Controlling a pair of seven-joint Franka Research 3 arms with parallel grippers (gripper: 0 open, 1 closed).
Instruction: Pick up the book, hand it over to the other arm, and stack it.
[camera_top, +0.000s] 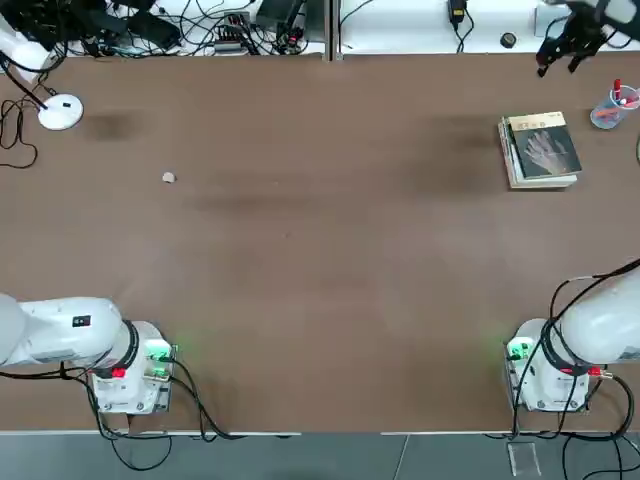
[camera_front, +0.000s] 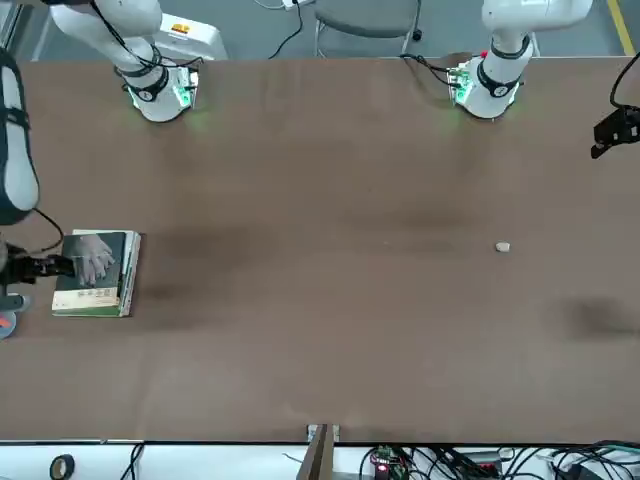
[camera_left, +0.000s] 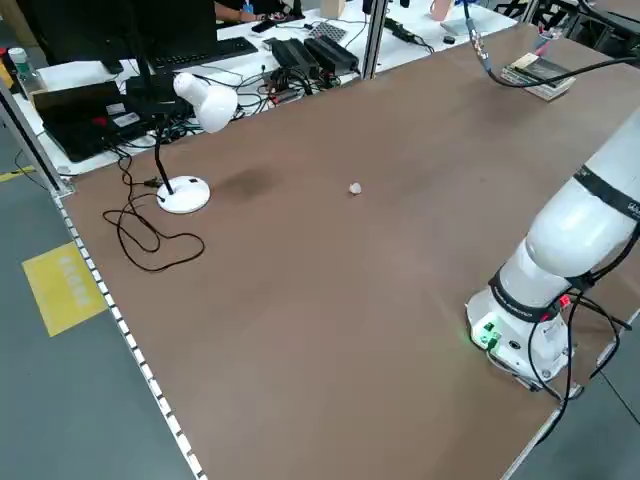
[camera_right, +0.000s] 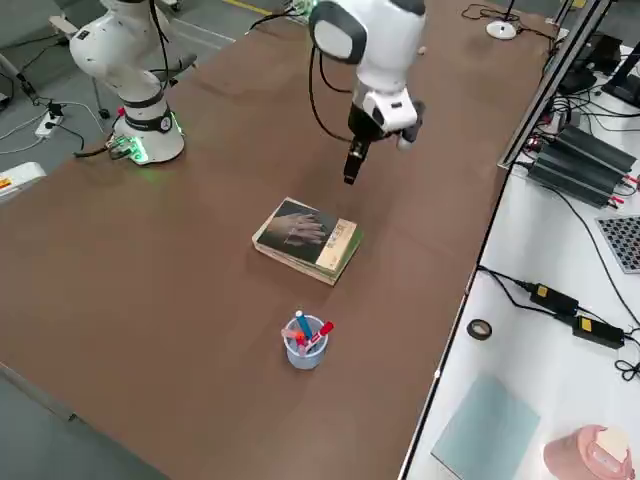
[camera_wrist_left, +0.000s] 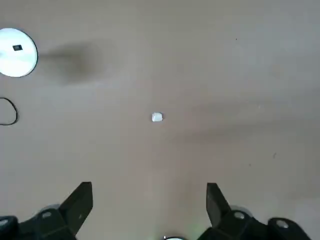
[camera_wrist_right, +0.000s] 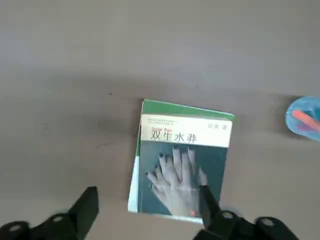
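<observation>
top view: the book (camera_top: 545, 148) lies stacked on a thicker green-and-white book (camera_top: 512, 160) at the table's far right, near a blue cup (camera_top: 608, 110). right side view: the right gripper (camera_right: 350, 170) hovers above, spread and empty. left wrist view: the left gripper (camera_wrist_left: 150, 200) gapes empty.

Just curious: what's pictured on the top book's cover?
A pale hand on dark grey-green, the book; clearest in the right wrist view.
</observation>
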